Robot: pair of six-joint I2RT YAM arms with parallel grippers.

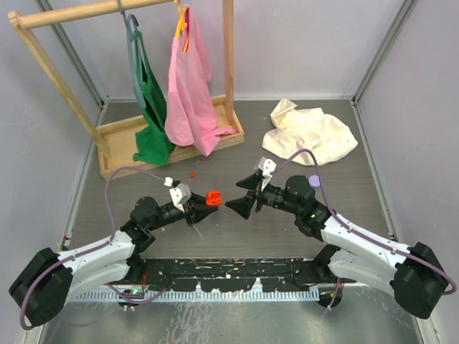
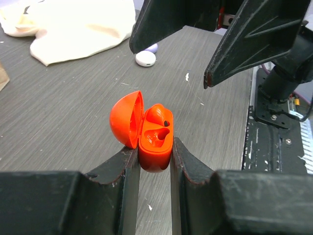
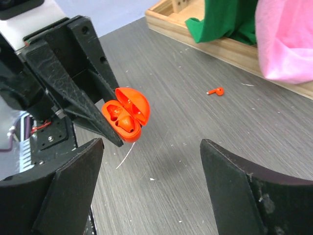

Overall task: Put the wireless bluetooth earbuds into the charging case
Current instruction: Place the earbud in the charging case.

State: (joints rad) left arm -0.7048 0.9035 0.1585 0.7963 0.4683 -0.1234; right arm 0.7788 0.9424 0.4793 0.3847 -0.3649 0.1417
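Observation:
My left gripper [image 2: 153, 148] is shut on the base of a red charging case [image 2: 155, 155], held up with its lid [image 2: 124, 117] swung open to the left. One red earbud [image 2: 157, 113] sits in a well of the case; the well beside it shows bare. A second red earbud [image 3: 215, 91] lies on the table near the wooden rack, also visible from above [image 1: 192, 175]. My right gripper [image 3: 151, 143] stands open, facing the case [image 3: 128, 117] a short way off, with nothing between its fingers. From above, the right gripper [image 1: 241, 195] points at the case [image 1: 212, 198].
A wooden clothes rack [image 1: 172, 147] with a green garment [image 1: 152, 107] and a pink garment [image 1: 190, 93] stands at the back left. A cream cloth [image 1: 310, 132] lies at the back right. A white round case [image 2: 145, 58] and a lilac one [image 1: 313, 180] sit by the right arm.

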